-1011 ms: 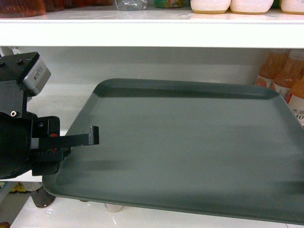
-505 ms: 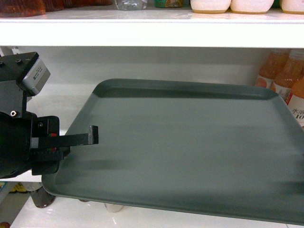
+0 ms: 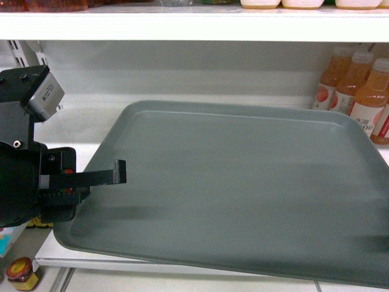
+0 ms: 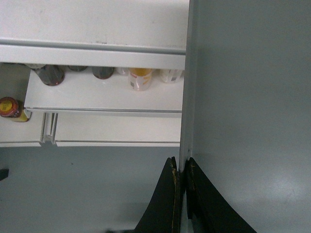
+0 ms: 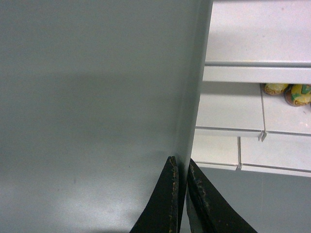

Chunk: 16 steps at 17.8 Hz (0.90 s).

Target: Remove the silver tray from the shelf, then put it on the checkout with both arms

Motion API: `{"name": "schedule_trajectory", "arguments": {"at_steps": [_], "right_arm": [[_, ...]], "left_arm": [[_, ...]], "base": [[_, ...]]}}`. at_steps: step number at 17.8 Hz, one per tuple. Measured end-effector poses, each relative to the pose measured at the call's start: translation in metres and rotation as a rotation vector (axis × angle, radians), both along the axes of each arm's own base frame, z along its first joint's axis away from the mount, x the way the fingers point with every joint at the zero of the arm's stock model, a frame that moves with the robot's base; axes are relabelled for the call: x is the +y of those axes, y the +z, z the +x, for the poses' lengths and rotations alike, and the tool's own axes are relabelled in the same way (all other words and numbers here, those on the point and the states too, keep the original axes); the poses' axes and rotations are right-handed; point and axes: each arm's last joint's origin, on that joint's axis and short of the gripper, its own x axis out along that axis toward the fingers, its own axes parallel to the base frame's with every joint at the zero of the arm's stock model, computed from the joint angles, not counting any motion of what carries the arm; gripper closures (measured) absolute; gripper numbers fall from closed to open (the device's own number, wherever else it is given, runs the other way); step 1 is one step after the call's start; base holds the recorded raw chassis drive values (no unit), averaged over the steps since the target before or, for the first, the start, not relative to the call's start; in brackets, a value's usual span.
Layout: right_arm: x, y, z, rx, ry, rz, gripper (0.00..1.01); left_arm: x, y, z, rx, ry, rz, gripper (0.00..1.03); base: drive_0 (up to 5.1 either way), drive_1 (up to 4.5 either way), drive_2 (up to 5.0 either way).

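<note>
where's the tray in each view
Head: tray fills the middle and right, left end effector on its left edge.
Left wrist: tray fills the right half.
Right wrist: tray fills the left two thirds.
Shared landmark: the white shelf beyond the tray's rim.

Black bulky left arm (image 3: 24, 182), grey box module (image 3: 44, 92), thin flat jaws.
</note>
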Motion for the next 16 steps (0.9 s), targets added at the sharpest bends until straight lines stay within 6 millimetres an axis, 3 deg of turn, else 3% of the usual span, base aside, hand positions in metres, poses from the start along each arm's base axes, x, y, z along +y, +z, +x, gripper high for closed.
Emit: {"name": "schedule_trajectory", "arguments": {"at_steps": [16], "right_arm": [[0.0001, -0.0005, -0.0004, 0.004, 0.002, 0.004, 0.98]], "left_arm": [[0.0006, -0.0002, 0.0001, 0.002, 0.003, 0.001, 1.00]], "base": [[0.1, -4.22, 4.3]]}}
